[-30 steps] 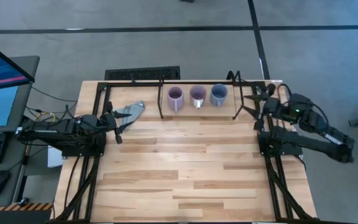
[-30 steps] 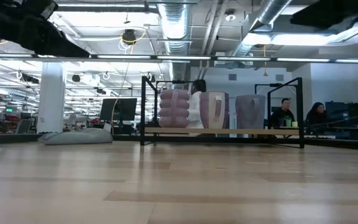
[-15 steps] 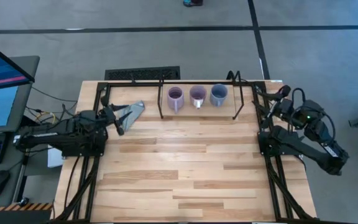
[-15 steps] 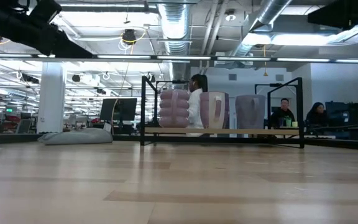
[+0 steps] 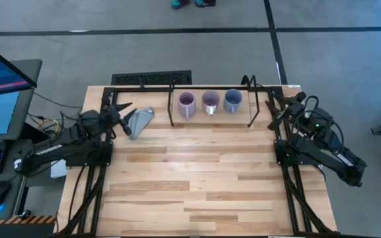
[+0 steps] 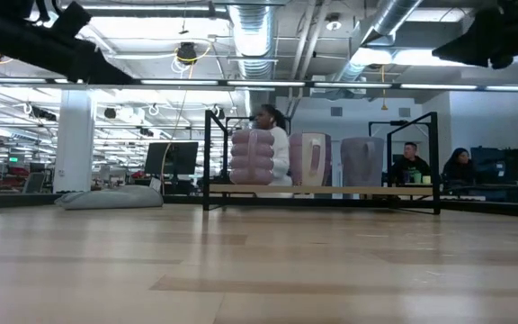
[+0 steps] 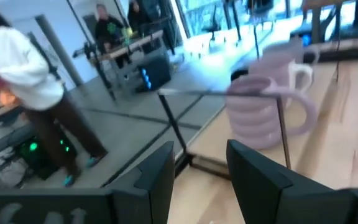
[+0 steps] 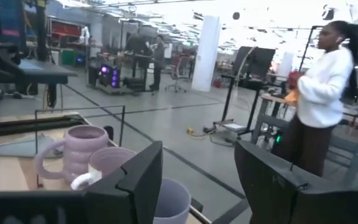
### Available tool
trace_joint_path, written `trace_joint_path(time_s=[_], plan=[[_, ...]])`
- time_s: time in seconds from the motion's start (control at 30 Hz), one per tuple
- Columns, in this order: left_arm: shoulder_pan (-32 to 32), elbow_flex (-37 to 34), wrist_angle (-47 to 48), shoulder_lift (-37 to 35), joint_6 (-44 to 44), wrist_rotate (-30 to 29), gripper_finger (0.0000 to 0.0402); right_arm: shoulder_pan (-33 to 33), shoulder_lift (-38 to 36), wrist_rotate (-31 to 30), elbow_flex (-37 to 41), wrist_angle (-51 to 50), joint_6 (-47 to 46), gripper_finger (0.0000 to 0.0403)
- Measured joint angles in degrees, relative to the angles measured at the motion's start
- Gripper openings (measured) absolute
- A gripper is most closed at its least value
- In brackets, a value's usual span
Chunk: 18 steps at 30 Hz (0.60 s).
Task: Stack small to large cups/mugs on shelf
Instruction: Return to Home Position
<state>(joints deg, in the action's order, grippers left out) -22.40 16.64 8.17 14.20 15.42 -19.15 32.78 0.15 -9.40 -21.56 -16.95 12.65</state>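
The three mugs stand upright in a close row on the shelf at the far edge of the desk. The blue mug is at the right end, the purple mug is in the middle and the slightly bigger lilac mug is at the left, so the sizes step up along the board as the job asks. With nothing left to carry, both arms sit outside the frame, one at each side of the desk. The left claw is partly open with nothing in it, near the grey wedge, which lies on the desk outside the shelf and seems no part of the job. The right claw also gapes empty, just beyond the shelf's right legs. Open fingers held apart from the tubes look right for folding home without nudging the row.
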Motion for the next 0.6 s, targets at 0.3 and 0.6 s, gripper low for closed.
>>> trace_joint_path(time_s=[0.3, 0.6], plan=[[-7.5, -12.1, -16.8, -6.5, 1.7, 5.1, 0.0139, 0.1, 0.0, -0.1, 3.7, 4.4, 0.3, 0.0221], [-11.5, -15.6, -15.2, -11.9, 0.4, 8.4, 0.0139, 1.4, 0.0, 0.2, 7.2, 6.1, 0.5, 0.0221]])
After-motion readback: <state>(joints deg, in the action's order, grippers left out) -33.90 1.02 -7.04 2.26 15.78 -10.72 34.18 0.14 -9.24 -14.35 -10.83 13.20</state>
